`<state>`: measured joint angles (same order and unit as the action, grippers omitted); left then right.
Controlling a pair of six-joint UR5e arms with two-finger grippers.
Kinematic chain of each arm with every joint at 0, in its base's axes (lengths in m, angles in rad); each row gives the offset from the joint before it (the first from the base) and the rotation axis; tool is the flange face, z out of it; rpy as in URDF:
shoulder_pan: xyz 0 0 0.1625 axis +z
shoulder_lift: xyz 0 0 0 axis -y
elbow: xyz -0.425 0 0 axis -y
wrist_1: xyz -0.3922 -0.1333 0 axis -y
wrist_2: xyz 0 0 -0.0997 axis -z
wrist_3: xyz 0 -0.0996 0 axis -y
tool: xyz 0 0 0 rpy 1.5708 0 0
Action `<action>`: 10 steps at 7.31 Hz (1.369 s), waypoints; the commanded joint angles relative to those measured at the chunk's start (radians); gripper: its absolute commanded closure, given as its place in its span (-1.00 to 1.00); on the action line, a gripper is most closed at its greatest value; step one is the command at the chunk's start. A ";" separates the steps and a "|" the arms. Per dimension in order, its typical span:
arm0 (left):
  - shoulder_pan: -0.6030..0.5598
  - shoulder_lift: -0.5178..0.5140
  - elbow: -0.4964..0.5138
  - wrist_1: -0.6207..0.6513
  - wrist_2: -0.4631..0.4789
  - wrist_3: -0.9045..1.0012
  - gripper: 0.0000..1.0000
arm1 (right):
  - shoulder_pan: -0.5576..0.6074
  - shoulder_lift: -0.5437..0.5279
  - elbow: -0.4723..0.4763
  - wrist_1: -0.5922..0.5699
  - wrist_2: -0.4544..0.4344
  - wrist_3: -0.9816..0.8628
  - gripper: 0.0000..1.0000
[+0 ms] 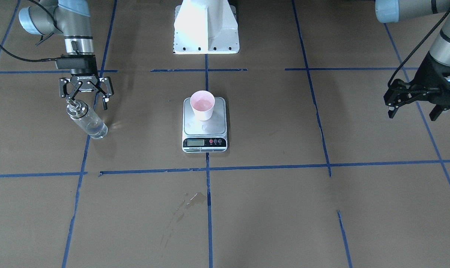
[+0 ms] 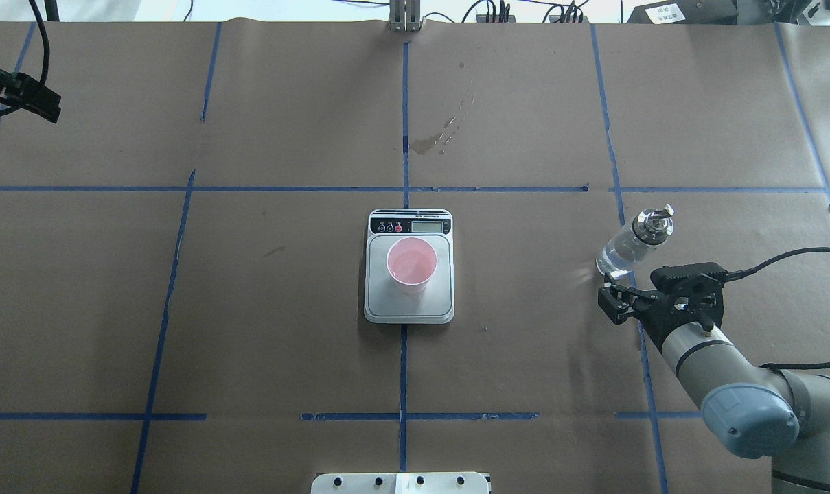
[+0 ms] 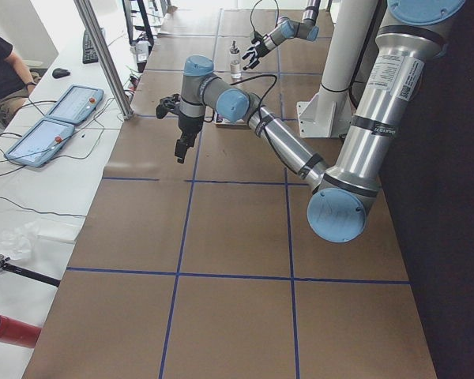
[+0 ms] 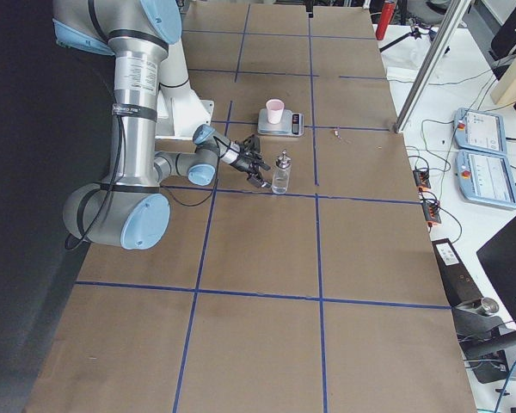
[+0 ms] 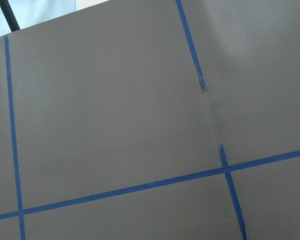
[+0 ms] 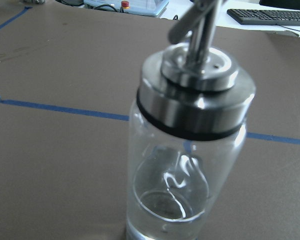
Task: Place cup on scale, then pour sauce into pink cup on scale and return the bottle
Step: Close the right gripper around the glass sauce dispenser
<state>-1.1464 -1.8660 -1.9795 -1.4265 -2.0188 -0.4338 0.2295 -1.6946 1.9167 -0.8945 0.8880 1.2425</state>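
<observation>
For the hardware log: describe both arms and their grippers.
The left arm and right arm are silver-grey tubes with pale-blue joint caps, each trailing a black cable. The left gripper and right gripper are black two-finger linkages; the right one bears white ROBOTIQ lettering.

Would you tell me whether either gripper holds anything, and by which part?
Nothing is held: the right gripper and left gripper are open, the bottle standing free.

Brown table [image 2: 284,309] – scale [image 2: 409,312], bottle [image 2: 627,245], blue tape [image 2: 403,103]
</observation>
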 commanded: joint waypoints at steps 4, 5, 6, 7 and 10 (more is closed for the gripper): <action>-0.002 -0.012 0.005 0.001 0.000 -0.002 -1.00 | 0.013 0.018 -0.031 0.000 -0.001 -0.027 -1.00; -0.001 -0.012 0.005 0.001 -0.001 -0.002 -1.00 | 0.022 0.018 -0.031 0.000 -0.001 -0.029 -1.00; -0.002 -0.013 0.005 0.003 -0.003 -0.006 -1.00 | 0.034 0.018 -0.031 0.000 -0.001 -0.035 -1.00; -0.004 -0.015 0.007 0.003 -0.003 -0.008 -1.00 | 0.046 0.033 -0.031 0.000 0.000 -0.038 -1.00; -0.004 -0.015 0.005 0.003 -0.006 -0.013 -1.00 | 0.068 0.061 -0.036 -0.003 0.002 -0.049 -1.00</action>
<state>-1.1504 -1.8805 -1.9730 -1.4235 -2.0231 -0.4448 0.2868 -1.6430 1.8822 -0.8957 0.8885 1.1963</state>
